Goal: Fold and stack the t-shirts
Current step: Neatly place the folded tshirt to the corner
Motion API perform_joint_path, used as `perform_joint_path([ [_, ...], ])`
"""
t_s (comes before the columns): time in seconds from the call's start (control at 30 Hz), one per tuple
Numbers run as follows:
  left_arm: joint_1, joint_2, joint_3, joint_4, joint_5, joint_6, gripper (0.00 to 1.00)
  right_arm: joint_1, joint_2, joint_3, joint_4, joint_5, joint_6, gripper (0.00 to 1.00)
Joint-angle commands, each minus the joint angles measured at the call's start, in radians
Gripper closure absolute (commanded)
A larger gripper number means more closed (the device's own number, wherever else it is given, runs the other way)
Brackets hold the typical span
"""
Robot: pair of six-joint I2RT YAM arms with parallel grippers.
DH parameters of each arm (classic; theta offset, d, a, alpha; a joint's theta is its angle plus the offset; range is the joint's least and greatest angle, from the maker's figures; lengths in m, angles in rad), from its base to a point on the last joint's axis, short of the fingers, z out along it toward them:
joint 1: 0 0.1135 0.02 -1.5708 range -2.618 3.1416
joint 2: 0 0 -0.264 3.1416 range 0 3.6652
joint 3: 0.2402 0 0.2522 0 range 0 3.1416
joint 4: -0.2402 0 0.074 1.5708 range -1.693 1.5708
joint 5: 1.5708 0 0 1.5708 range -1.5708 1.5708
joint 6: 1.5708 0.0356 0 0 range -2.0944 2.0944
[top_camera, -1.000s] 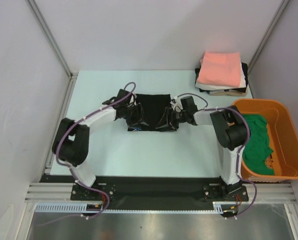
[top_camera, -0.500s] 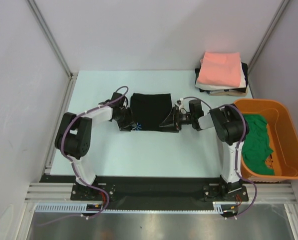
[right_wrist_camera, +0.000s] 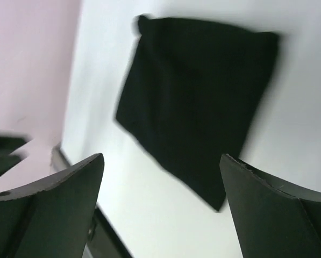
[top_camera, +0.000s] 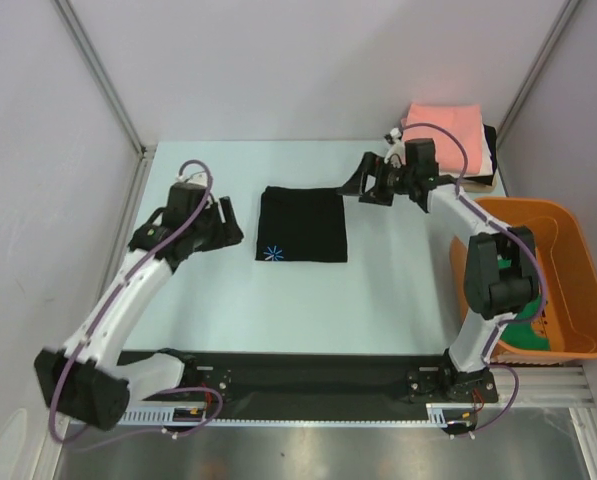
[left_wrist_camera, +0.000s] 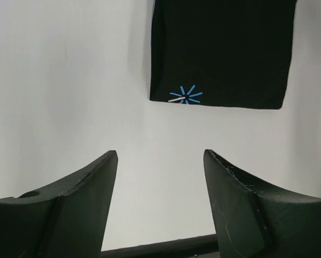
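Note:
A black t-shirt (top_camera: 301, 224) lies folded into a flat rectangle on the table, its blue-white starburst (top_camera: 272, 253) at the near left corner. My left gripper (top_camera: 226, 221) hovers to its left, open and holding nothing. In the left wrist view the shirt (left_wrist_camera: 222, 54) lies ahead of the open gripper (left_wrist_camera: 160, 153). My right gripper (top_camera: 356, 183) is off the shirt's far right corner, open and holding nothing. The right wrist view is blurred, with the shirt (right_wrist_camera: 198, 102) beyond the open gripper (right_wrist_camera: 161, 156). Folded shirts are stacked at the back right, a salmon-pink one (top_camera: 440, 135) on top.
An orange tub (top_camera: 538, 206) stands at the right edge with a green shirt (top_camera: 530, 325) inside, partly behind my right arm. White walls and metal rails enclose the table on the left, back and right.
Both grippers have opened and let go of the black shirt. The left one has drawn back to the left, the right one up toward the back right. The shirt now lies flat.

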Motion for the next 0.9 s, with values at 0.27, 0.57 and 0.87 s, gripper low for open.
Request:
perform_joint_path([
  [0.27,-0.004,-0.445,-0.214,-0.017,-0.072,0.100,0.28,-0.103,0.357,0.209,-0.086,0.082,-0.025,0.05],
  [0.57,-0.003,-0.556,-0.231,0.024,-0.089,0.099,0.28,-0.019,0.550,0.315,-0.028,0.058,0.033,0.04],
  [0.87,-0.003,-0.560,-0.233,0.021,-0.099,0.094,0.29,0.069,0.622,0.358,0.024,0.050,0.091,0.22],
])
